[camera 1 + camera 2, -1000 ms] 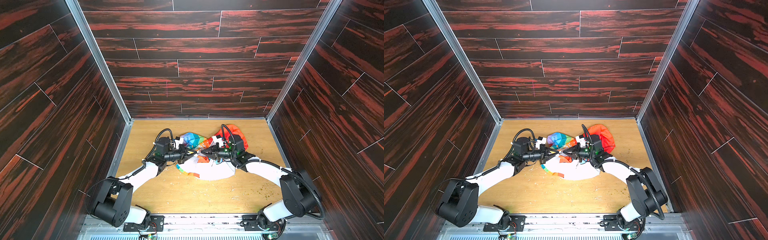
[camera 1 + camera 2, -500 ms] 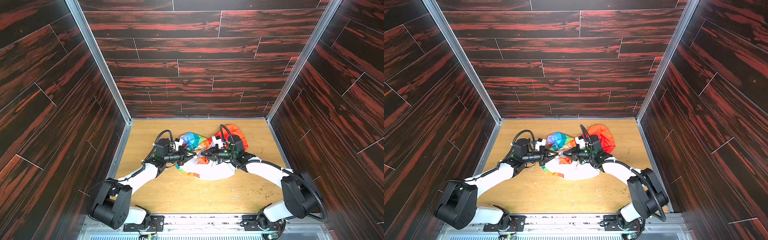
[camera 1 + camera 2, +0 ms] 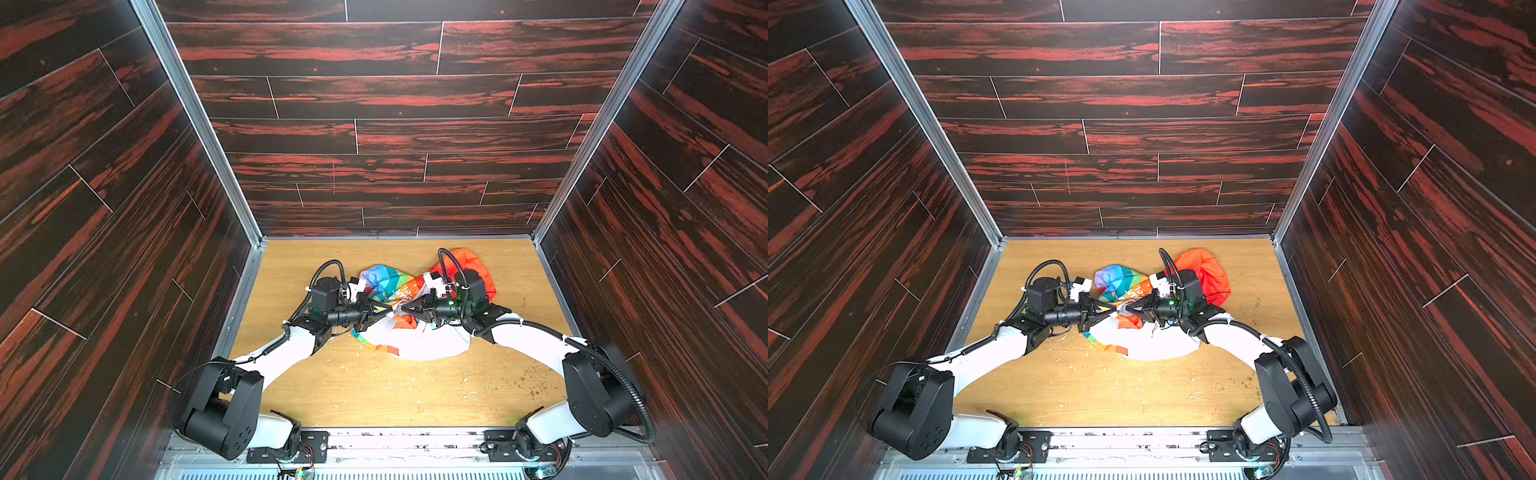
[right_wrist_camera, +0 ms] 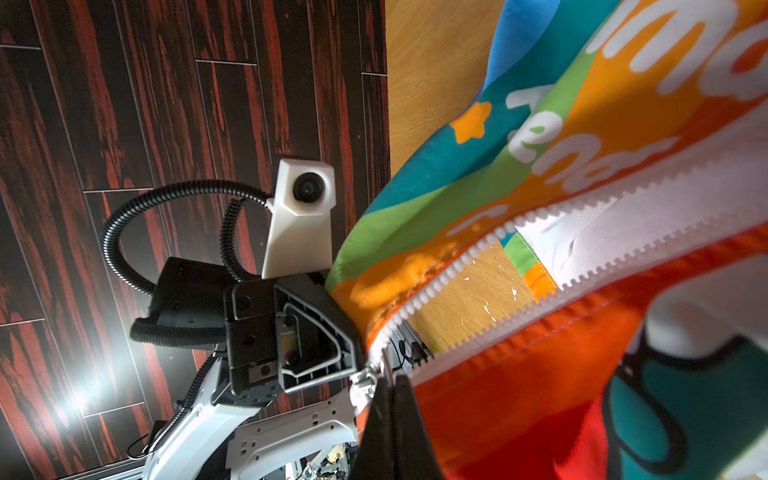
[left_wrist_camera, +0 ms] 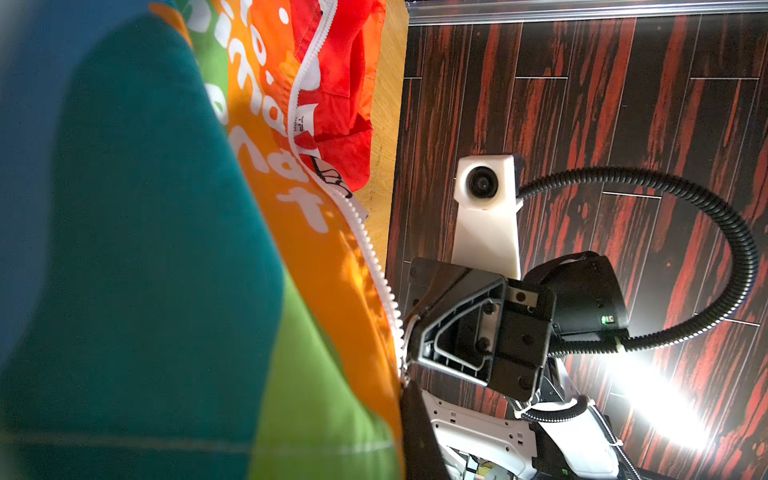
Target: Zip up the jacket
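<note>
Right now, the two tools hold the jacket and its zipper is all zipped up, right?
No, the zipper is open: the right wrist view shows its white teeth apart, with the table between them. The left tool and right tool do hold the jacket.

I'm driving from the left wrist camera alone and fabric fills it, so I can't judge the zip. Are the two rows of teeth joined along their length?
Observer: No. The right wrist view shows the two rows of zipper teeth apart, bare table visible between them.
Operator: Where do they come together?
Observer: At what looks like the metal slider, at the narrow end of that gap.
Operator: And the rest of the garment?
Observer: In both top views the jacket has its white body spread on the table, nearer the arm bases than the left claw and right claw, which meet tip to tip.
</note>
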You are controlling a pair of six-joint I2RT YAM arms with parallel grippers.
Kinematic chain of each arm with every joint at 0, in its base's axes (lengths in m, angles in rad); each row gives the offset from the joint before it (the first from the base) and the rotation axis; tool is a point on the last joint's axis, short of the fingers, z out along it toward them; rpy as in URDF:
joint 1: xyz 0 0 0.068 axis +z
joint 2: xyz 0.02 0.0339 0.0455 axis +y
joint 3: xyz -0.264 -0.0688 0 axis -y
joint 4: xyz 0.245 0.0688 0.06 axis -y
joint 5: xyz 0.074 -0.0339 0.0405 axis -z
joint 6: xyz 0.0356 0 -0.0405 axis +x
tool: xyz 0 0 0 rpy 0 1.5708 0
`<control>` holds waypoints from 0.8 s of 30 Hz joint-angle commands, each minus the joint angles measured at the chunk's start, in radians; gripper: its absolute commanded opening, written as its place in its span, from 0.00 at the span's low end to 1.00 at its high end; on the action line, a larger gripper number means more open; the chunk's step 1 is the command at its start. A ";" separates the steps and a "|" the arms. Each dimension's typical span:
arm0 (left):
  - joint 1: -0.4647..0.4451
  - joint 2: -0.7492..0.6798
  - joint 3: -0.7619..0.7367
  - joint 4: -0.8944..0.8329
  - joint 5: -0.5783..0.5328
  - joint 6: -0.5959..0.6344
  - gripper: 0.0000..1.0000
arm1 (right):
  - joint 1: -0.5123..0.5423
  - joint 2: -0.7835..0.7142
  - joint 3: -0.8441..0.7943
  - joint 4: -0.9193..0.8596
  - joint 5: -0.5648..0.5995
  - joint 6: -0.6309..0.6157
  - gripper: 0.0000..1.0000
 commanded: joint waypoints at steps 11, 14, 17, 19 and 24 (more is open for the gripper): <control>0.050 -0.136 -0.020 -0.028 0.026 0.033 0.00 | -0.079 -0.020 -0.014 -0.136 0.195 -0.035 0.00; 0.052 -0.152 -0.025 -0.038 0.024 0.035 0.00 | -0.087 0.000 0.001 -0.134 0.195 -0.039 0.00; 0.050 -0.163 -0.026 -0.050 0.024 0.040 0.00 | -0.091 0.025 0.024 -0.128 0.192 -0.040 0.00; 0.052 -0.166 -0.026 -0.065 0.022 0.049 0.00 | -0.091 0.039 0.043 -0.123 0.187 -0.041 0.00; 0.052 -0.164 -0.026 -0.080 0.020 0.057 0.00 | -0.091 0.069 0.075 -0.062 0.124 -0.038 0.00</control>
